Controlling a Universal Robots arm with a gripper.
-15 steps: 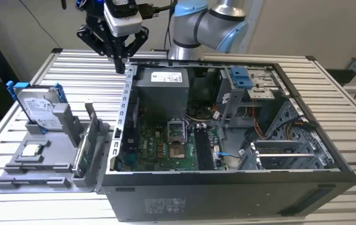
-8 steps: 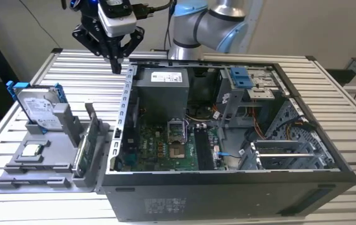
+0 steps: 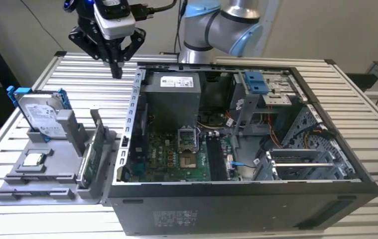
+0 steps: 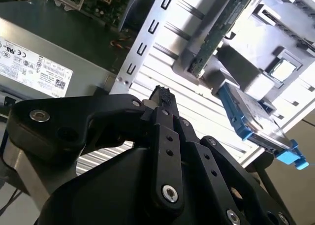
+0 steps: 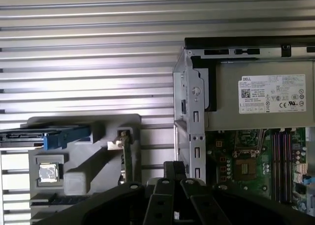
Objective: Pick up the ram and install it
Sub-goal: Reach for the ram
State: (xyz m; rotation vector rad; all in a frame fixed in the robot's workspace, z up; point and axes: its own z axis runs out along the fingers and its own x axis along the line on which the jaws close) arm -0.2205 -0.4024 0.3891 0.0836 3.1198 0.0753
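Gripper (image 3: 116, 70) over table, fingers pinched together, nothing held. Ram (image 3: 98, 128) stands on edge in fixture (image 3: 23, 188), beside case (image 3: 242, 211). Est. light, stiff, fragile; grip flat faces mid-length, avoid contacts.

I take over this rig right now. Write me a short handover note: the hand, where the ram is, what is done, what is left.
Hand: shut, holding nothing, hanging above the slatted table near the open computer case, on the exterior view's left.
Ram: probably the thin dark strip in a slot of the grey tray, next to the silver chip; I cannot be sure.
Done: no pick-up shows.
Left: both picking up the ram and installing it on the motherboard.
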